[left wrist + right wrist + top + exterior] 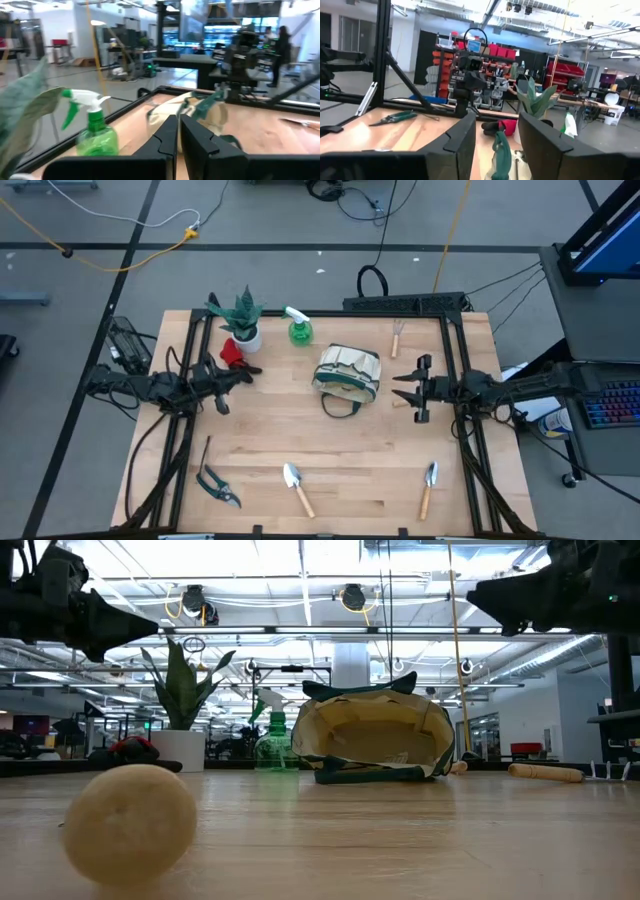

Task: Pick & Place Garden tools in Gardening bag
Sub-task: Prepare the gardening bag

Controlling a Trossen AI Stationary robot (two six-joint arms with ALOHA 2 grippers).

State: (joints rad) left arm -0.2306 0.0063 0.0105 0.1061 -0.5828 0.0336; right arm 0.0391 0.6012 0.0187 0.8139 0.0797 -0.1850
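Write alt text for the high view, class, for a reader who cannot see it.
A beige gardening bag lies mid-table between two dark arms. Two trowels and shears lie along the near edge; a spray bottle and potted plant stand at the far edge.

Bag (349, 373) between both arms

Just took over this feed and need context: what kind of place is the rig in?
Probably a robotics lab or workshop: exposed ceiling ducts, shelving with red parts bins, and a keyboard workstation beside the wooden table.
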